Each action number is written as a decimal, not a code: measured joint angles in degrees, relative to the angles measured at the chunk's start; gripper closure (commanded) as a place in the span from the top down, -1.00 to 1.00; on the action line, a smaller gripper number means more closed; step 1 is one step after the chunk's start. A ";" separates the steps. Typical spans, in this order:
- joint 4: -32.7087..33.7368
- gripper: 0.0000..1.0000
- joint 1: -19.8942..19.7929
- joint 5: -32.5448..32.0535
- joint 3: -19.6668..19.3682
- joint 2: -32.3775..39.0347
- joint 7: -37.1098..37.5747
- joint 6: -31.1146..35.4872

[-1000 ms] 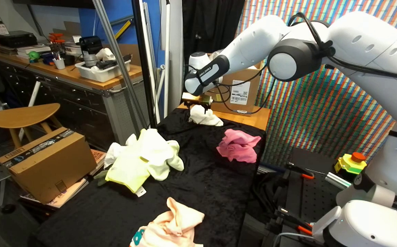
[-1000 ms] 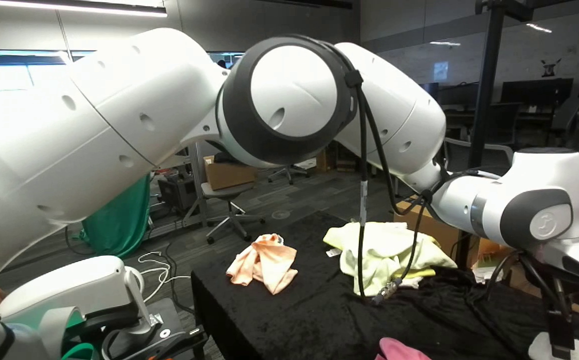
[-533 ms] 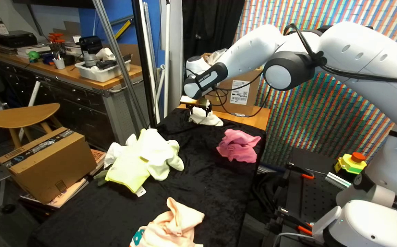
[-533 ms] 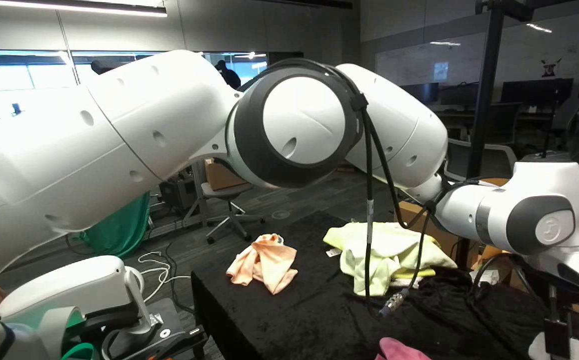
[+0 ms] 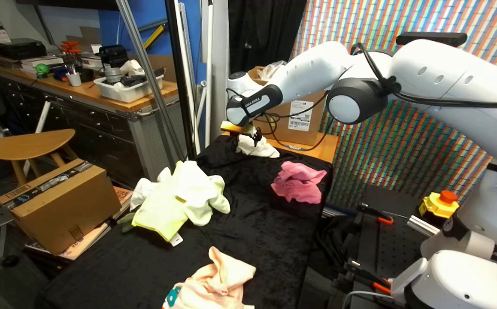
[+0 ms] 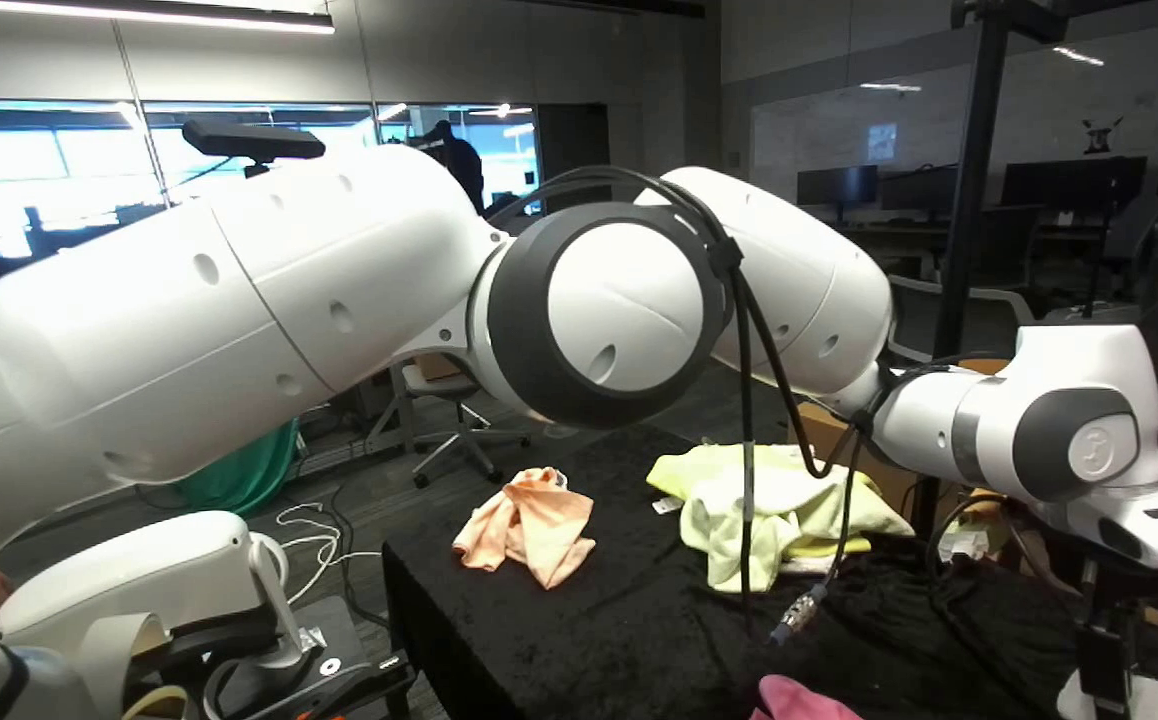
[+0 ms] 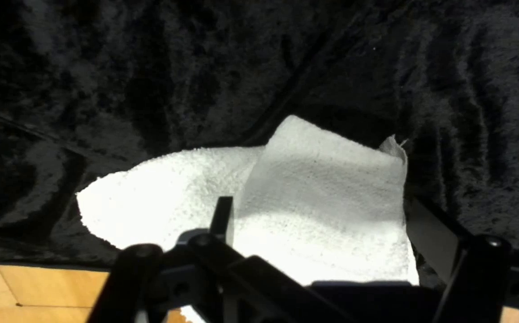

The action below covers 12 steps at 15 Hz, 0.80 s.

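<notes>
Cloth [image 7: 315, 197], white: on worktop [image 5: 323, 150], near pink cloth [image 5: 298, 182]. Jaws: wide, nothing gripped, poised over the white one. Step, apparently: lining up; next move seems to call for lowering, then closing.

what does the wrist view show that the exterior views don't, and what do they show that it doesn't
Only the wrist view: the small frayed corner of the crumpled white fabric cloth.
Only the exterior views: the crumpled pink fabric cloth, the peach fabric cloth, the pale yellow-green fabric pile and the white jointed robot arm.
Both: that white cloth, the black velvety table covering and the black-fingered gripper, open in the wrist view.
</notes>
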 measured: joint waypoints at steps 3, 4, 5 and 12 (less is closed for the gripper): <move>2.66 1.00 -0.06 -2.49 -0.43 1.84 2.41 -1.26; 3.53 1.00 -0.05 -3.64 -0.79 2.49 3.63 -1.98; 4.35 1.00 -0.04 -4.64 -1.16 3.14 4.86 -2.73; 9.27 1.00 -0.06 -9.09 -1.86 6.35 8.80 -7.35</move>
